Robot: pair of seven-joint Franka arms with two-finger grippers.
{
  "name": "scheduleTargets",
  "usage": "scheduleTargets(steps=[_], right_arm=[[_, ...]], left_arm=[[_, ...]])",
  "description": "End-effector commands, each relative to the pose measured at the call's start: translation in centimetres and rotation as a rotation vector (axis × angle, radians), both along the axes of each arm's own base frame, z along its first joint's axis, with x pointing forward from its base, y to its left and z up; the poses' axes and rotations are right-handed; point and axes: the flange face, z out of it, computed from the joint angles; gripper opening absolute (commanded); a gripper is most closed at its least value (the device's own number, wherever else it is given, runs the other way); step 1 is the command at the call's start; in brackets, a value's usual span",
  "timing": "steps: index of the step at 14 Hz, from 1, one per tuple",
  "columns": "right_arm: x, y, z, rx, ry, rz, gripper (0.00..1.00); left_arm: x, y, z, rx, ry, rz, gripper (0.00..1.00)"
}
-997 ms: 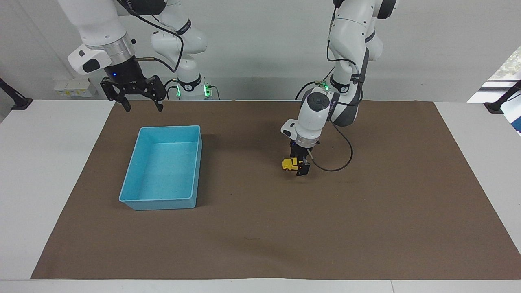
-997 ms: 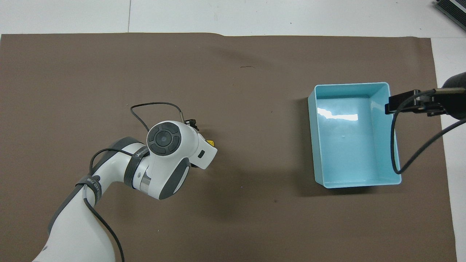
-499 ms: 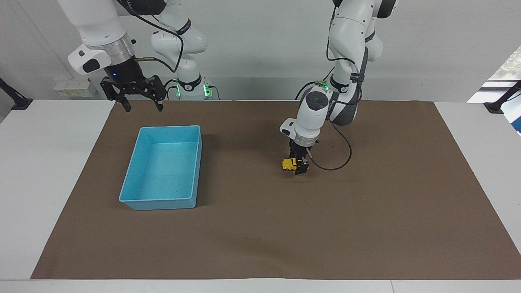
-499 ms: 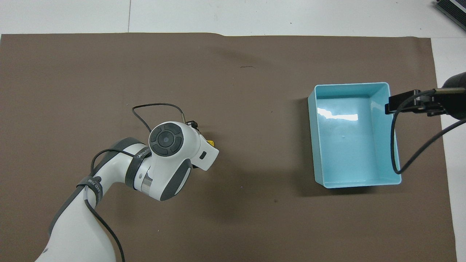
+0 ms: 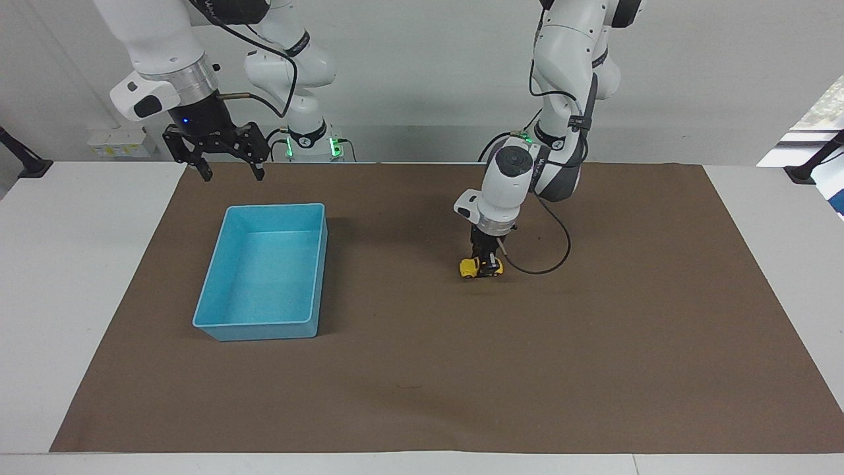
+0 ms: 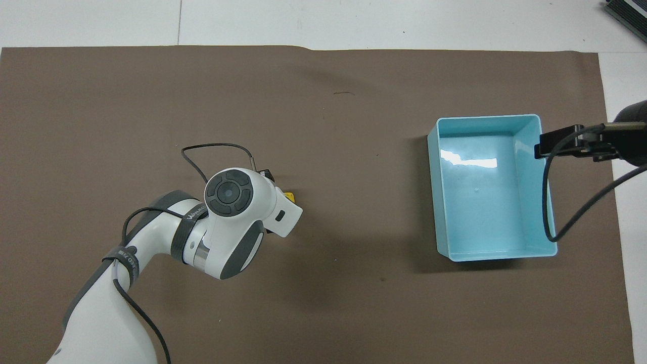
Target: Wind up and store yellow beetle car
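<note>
- Near the middle of the brown mat (image 5: 422,369), toward the left arm's end of the tabletop (image 5: 79,277): yellow beetle car (image 5: 471,267), wheels down on the mat.
- Left end effector (image 5: 486,264) reaching straight down onto the car, fingers clamped narrow on its body; rounded yellow end sticking out toward the tray's side.
- From overhead: car almost wholly hidden under the left wrist, only a small yellow corner (image 6: 289,195) showing.
- Black cable (image 5: 550,254) looping from the left wrist and hanging in the air beside it.
- Blue tray (image 5: 214,315) well apart from the car, toward the right arm's end; nothing in it but a glare patch on the floor.
- Right end effector (image 5: 227,173) hanging in the air, waiting, fingers spread wide, holding nothing.
- From the facing view, over the mat's edge at the tray's robot-side end; tips clear of the tray rim.
</note>
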Motion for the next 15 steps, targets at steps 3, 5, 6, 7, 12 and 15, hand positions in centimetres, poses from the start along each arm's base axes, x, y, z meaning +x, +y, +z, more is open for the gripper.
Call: scheduleTargets(steps=[3, 5, 6, 7, 12, 15], right_arm=[[-0.4, -0.1, 0.4, 0.019, -0.002, -0.019, 1.00], [-0.4, -0.1, 0.4, 0.019, -0.002, -0.019, 1.00], [-0.4, -0.1, 0.3, 0.019, 0.000, -0.019, 1.00], [-0.4, -0.1, 0.3, 0.019, 0.000, -0.019, 1.00], [-0.3, -0.2, 0.3, 0.019, 0.000, -0.020, 1.00], [-0.4, -0.1, 0.3, 0.019, 0.000, -0.019, 1.00]], left_arm=[[-0.5, 3.7, 0.5, 0.008, 0.005, -0.039, 0.00], [-0.2, 5.4, 0.1, 0.008, 0.000, -0.042, 0.00], [0.5, 6.9, 0.0, 0.010, -0.003, -0.044, 0.00], [0.5, 7.1, 0.0, 0.010, -0.002, -0.050, 0.00], [1.5, 10.6, -0.5, 0.018, 0.005, -0.068, 0.00], [1.7, 12.5, -1.0, 0.025, 0.014, -0.086, 0.00]])
